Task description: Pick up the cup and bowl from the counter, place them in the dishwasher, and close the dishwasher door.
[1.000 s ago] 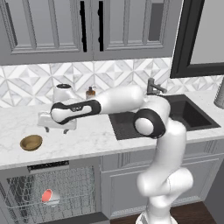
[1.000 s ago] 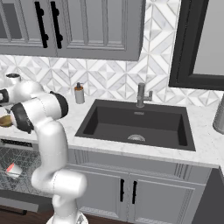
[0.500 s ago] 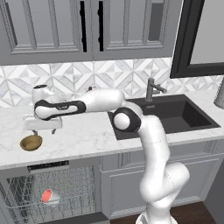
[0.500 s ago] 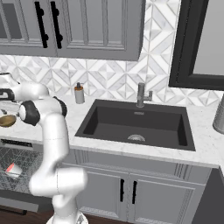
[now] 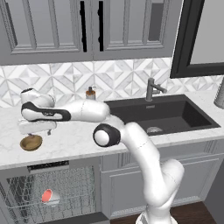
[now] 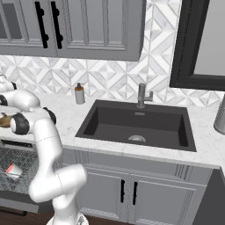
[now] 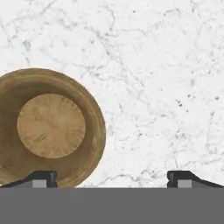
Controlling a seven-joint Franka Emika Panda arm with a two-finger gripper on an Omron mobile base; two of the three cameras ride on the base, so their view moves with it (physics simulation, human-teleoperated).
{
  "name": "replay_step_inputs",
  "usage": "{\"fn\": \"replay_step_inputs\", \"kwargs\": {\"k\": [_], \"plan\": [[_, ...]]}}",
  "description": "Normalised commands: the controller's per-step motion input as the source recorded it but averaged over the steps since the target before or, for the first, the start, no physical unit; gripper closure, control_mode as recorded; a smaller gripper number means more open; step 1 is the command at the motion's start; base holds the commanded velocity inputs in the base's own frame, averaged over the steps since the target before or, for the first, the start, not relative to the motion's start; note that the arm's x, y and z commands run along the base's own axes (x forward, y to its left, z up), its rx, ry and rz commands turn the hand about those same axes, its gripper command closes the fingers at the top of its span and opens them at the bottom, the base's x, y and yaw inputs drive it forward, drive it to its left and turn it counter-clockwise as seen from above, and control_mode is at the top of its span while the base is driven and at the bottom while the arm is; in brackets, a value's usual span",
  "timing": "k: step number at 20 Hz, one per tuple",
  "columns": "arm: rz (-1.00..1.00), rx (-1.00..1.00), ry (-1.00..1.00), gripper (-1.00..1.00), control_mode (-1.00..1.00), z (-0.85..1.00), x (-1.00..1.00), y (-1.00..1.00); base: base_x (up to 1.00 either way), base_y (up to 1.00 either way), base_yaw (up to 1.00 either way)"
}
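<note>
Left base view, bowl: the bowl sits on the counter near its front edge, at the far left, above the open dishwasher.
Left base view, gripper: the gripper hangs just above and a little right of the bowl, with the arm stretched far leftward across the counter.
Left base view, cup: the cup lies tipped in the wire rack, red inside showing; that half of the task looks done.
Left base view, risk: at such a long reach, a descent that catches the rim could push the bowl over the front edge.

Right base view, bowl: a sliver of the bowl shows at the left border, beside the arm.
Right base view, cup: the cup rests low in the rack.
Right base view, soap bottle: the bottle stands well apart, so contact with it is unlikely.

Hand view, jaws: both fingertips stand wide apart, nothing between them.
Hand view, bowl: the bowl lies off-centre, under one fingertip only.
Hand view, risk: closing from this offset would probably trap bare marble, or one finger would land inside the bowl and tip it; the hand should be centred first.
</note>
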Motion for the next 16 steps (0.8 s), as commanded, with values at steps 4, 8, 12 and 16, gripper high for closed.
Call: {"fn": "replay_step_inputs", "kwargs": {"k": [4,8,12,16], "plan": [[-0.02,0.36,-0.34,-1.0,-1.0,-0.27,-0.54,-0.87,0.0,0.0,0.0],[-0.01,0.47,-0.33,-1.0,-1.0,-0.71,-0.25,-0.68,0.0,0.0,0.0],[0.0,0.44,-0.16,-1.0,-1.0,-0.95,-0.36,-0.87,0.0,0.0,0.0],[0.0,0.35,-0.12,-1.0,-1.0,-0.77,-0.24,-0.57,0.0,0.0,0.0]]}}
